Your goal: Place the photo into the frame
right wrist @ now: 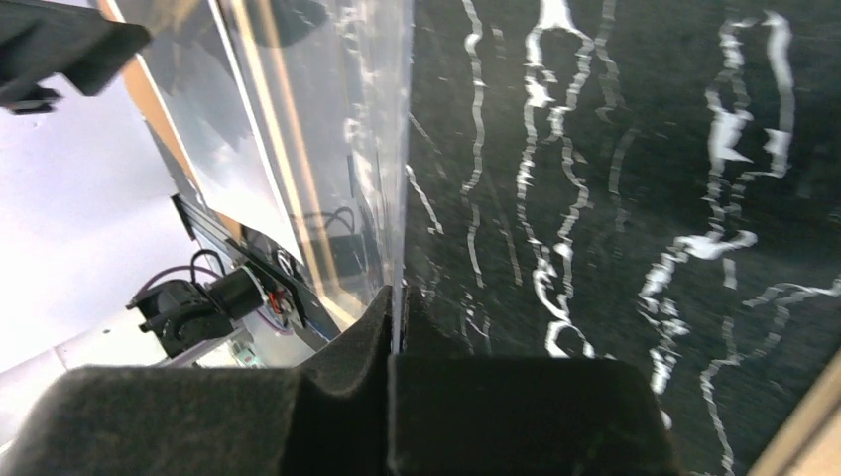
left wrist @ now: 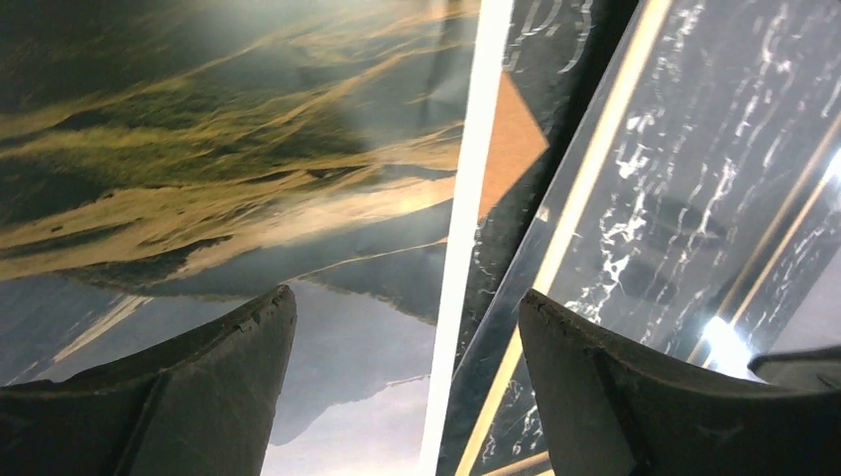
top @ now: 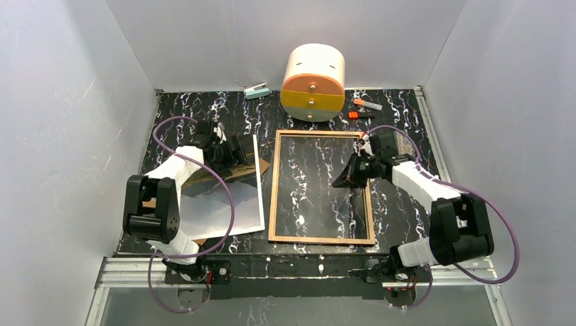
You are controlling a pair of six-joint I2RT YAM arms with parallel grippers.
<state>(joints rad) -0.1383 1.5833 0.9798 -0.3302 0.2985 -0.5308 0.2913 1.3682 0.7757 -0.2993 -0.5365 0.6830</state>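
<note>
The photo point(top: 231, 204) lies face up on the left of the table, and its mountain landscape fills the left half of the left wrist view point(left wrist: 248, 149). The frame point(top: 273, 190) lies flat at the centre with its tan wooden rim up. My left gripper point(top: 239, 152) is open above the photo's right edge point(left wrist: 407, 297), with one finger over the photo and the other over the frame's rim point(left wrist: 585, 188). My right gripper point(top: 341, 180) is above the right part of the frame. It is shut point(right wrist: 395, 307) on the edge of the clear glass pane point(right wrist: 327, 149), which slopes down to the left from its fingers.
A brown backing board point(left wrist: 511, 139) lies under the photo, with corners showing point(top: 200, 241). A round cream-and-orange container point(top: 312, 81) stands at the back. A small teal stapler point(top: 257, 90) and orange markers point(top: 367, 104) lie beside it. Grey walls close in three sides.
</note>
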